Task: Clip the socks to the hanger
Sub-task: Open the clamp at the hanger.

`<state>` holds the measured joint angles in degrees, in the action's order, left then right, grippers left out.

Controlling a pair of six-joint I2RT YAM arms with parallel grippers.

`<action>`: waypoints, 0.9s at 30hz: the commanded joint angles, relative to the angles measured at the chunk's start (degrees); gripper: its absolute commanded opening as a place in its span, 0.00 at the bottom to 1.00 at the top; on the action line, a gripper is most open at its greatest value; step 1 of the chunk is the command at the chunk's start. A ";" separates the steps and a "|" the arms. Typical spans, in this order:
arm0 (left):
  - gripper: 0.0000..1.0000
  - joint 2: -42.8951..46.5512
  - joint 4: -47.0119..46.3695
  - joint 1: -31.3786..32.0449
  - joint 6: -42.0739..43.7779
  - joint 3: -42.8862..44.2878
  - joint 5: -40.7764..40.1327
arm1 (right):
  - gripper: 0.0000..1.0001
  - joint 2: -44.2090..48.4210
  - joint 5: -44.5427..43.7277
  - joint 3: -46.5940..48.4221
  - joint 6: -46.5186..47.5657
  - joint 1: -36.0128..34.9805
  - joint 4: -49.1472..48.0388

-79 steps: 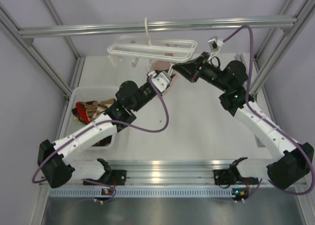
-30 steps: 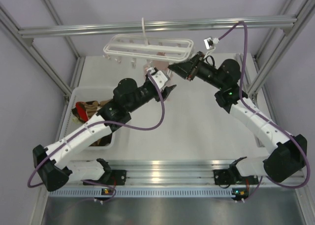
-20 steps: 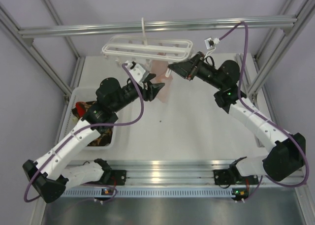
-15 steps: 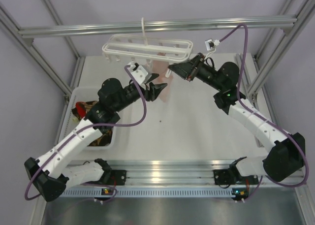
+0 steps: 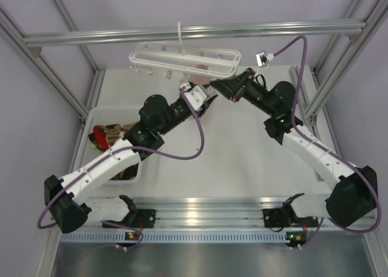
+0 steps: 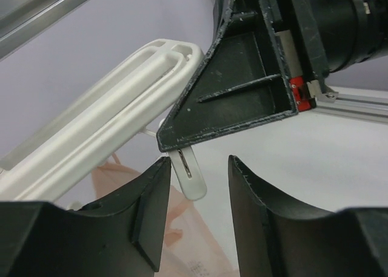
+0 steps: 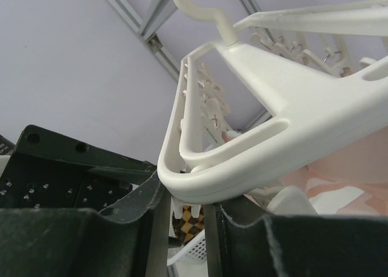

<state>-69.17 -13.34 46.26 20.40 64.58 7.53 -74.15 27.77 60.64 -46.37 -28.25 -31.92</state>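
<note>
The white hanger (image 5: 182,57) hangs by its hook from the overhead rail. My right gripper (image 5: 218,85) is shut on its right end; in the right wrist view the jaws (image 7: 185,195) pinch the curved end rail (image 7: 254,162). My left gripper (image 5: 208,101) stands open just below. In the left wrist view its fingertips (image 6: 199,163) flank a white clip tab (image 6: 190,175) that sticks out under the right gripper's finger. A pale peach sock (image 6: 194,240) hangs beneath the hanger. Argyle brown and tan socks (image 5: 112,134) lie in the basket.
A white basket (image 5: 97,114) sits at the table's left, under my left arm. Aluminium frame posts and the cross rail (image 5: 273,27) surround the workspace. Purple cables loop off both wrists.
My left arm swung out to the left and came back under the hanger's right end, its jaws narrowing. The hanger and right gripper shifted slightly right.
</note>
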 commanded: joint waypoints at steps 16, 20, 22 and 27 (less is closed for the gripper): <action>0.04 -4.84 -1.95 1.90 3.33 5.56 -4.11 | 0.40 1.73 2.38 -0.35 0.05 -0.93 -4.82; 0.00 -4.84 -1.77 1.90 3.41 5.39 -3.40 | 0.59 1.90 0.71 -0.70 0.31 -0.93 -3.76; 0.00 -4.58 -1.69 1.90 3.68 5.12 -2.70 | 0.54 1.82 -0.17 -0.44 -0.03 -0.93 -3.15; 0.00 -4.40 -1.69 1.90 4.12 4.42 -2.61 | 0.32 0.76 -2.54 0.62 -1.27 -0.93 -2.01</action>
<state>-73.67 -13.80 47.40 24.23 68.05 1.63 -73.87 25.93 59.96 -46.89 -28.42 -32.93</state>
